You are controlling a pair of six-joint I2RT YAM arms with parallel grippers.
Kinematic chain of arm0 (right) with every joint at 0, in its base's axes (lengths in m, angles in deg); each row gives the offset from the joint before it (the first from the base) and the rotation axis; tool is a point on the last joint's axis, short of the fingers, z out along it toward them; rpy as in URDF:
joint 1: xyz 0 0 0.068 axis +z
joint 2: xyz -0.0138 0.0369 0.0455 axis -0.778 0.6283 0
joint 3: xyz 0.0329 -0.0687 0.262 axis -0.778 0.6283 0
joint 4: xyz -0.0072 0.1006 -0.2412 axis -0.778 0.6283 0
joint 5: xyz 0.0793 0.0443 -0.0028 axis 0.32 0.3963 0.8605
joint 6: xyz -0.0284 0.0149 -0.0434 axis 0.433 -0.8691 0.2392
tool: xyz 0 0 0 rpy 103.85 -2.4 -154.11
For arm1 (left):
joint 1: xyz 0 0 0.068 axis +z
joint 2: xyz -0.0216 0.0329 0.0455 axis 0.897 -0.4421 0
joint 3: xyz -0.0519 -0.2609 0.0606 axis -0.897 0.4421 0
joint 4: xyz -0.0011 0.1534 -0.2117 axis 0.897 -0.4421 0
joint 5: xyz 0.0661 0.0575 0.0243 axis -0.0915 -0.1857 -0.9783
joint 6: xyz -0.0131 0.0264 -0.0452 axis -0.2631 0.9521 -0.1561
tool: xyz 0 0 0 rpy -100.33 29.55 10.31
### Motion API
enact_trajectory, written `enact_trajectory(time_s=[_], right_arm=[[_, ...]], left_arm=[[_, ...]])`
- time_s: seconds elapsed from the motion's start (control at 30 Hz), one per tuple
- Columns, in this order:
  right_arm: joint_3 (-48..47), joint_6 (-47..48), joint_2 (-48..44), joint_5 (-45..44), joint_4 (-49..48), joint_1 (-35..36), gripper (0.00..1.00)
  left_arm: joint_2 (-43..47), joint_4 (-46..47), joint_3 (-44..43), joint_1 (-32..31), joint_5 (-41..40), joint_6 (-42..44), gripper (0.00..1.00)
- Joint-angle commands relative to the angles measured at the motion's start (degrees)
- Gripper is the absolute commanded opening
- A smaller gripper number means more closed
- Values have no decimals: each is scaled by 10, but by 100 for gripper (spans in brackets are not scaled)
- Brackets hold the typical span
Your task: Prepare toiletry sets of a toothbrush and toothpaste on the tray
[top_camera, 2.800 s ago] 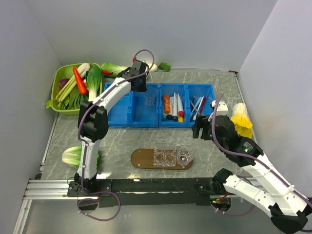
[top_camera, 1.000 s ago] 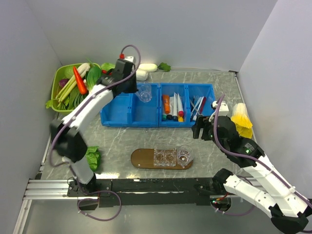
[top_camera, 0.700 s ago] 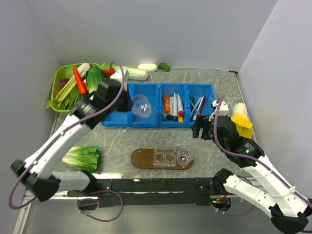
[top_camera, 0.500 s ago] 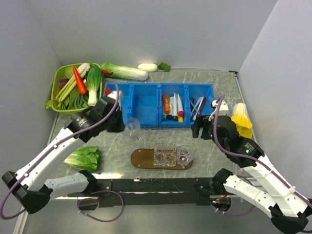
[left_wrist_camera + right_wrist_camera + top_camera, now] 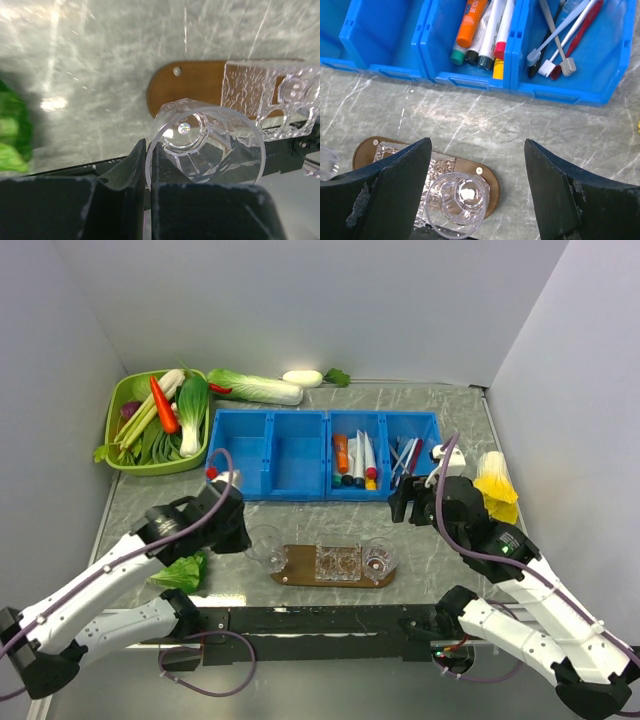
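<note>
Clear cup (image 5: pixel 205 145) — clamped in left tool (image 5: pixel 148 165) — has moved from bins (image 5: pixel 290 488) to tray (image 5: pixel 300 562) end; right tool (image 5: pixel 476 150) apart.

Tray (image 5: pixel 300 567): brown wooden oblong, flat, at 6 o'clock. Toothpaste (image 5: pixel 360 455): white tubes lying parallel, 12 o'clock of tray. Toothbrushes (image 5: pixel 405 455): piled, 1 o'clock.

Both arms were built alike: the left arm (image 5: pixel 95 590) and the right arm (image 5: pixel 535 618) had smooth white shells over the long links and chunky black housings at the joints. A thin purple cable (image 5: pixel 437 485) ran along each, looping free behind the wrist. The right gripper (image 5: pixel 477 187) carried two broad matt-black fingers (image 5: pixel 400 190), chipped grey at their edges. The left gripper (image 5: pixel 148 160) had dark, narrower-looking fingers (image 5: pixel 127 175).
</note>
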Motion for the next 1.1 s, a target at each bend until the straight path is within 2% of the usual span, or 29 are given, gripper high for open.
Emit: enact_trajectory(time_s=[0.0, 0.3, 0.67, 1.07], right_arm=[[3, -6, -12, -5, -11, -4, 82], [5, -7, -21, -8, -4, -4, 82], [5, -4, -37, -12, 4, -4, 82], [2, -6, -43, -17, 15, -3, 82]], left_arm=[[-26, 73, 12, -56, 0, -59, 1], [-95, 91, -1, -125, -48, -66, 1], [-137, 134, 8, -129, -73, -46, 1], [-165, 139, 2, -129, -99, -28, 1]])
